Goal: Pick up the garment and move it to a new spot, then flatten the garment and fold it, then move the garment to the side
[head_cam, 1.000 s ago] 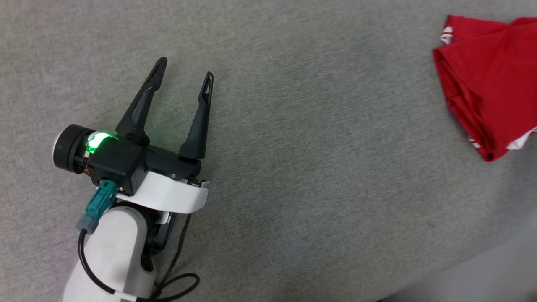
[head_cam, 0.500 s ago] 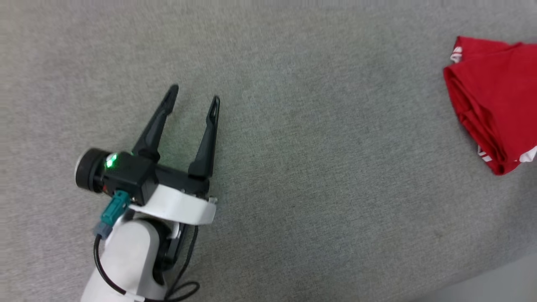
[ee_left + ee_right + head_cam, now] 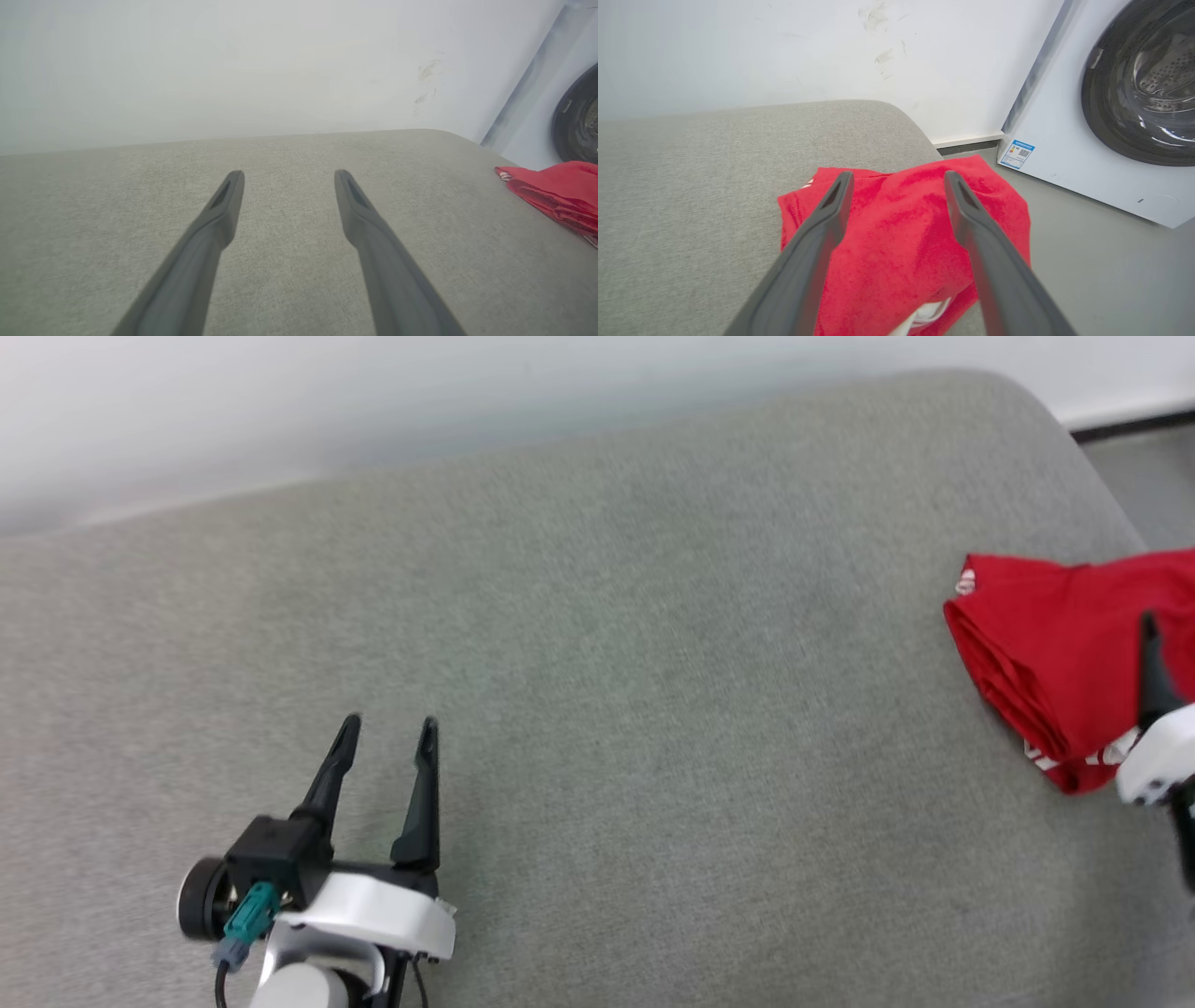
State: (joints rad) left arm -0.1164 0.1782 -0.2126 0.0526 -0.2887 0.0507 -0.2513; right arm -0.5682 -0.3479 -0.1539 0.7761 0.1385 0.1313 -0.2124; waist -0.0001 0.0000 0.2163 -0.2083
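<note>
The garment [image 3: 1046, 649], a bright red jersey with white trim, lies folded in a heap at the right end of the grey cushioned surface [image 3: 653, 663]. In the right wrist view my right gripper [image 3: 899, 177] hangs open just above the garment [image 3: 901, 247], its fingers spread over the red cloth with nothing between them. In the head view one dark finger [image 3: 1151, 672] shows at the right edge, over the cloth. My left gripper [image 3: 389, 726] stands open and empty at the lower left, far from the garment [image 3: 556, 189]. Its fingers [image 3: 219, 219] point across bare grey fabric.
A white wall [image 3: 373, 392] runs behind the cushioned surface, whose rounded right corner [image 3: 1046, 411] drops to a grey floor [image 3: 1087, 261]. A white washing machine [image 3: 1111, 116] with a dark round door stands on the floor beyond the garment.
The head camera has tilted up, so the wall and the surface's far edge now show. My right gripper's finger has come into the head view over the garment. The left gripper stays open.
</note>
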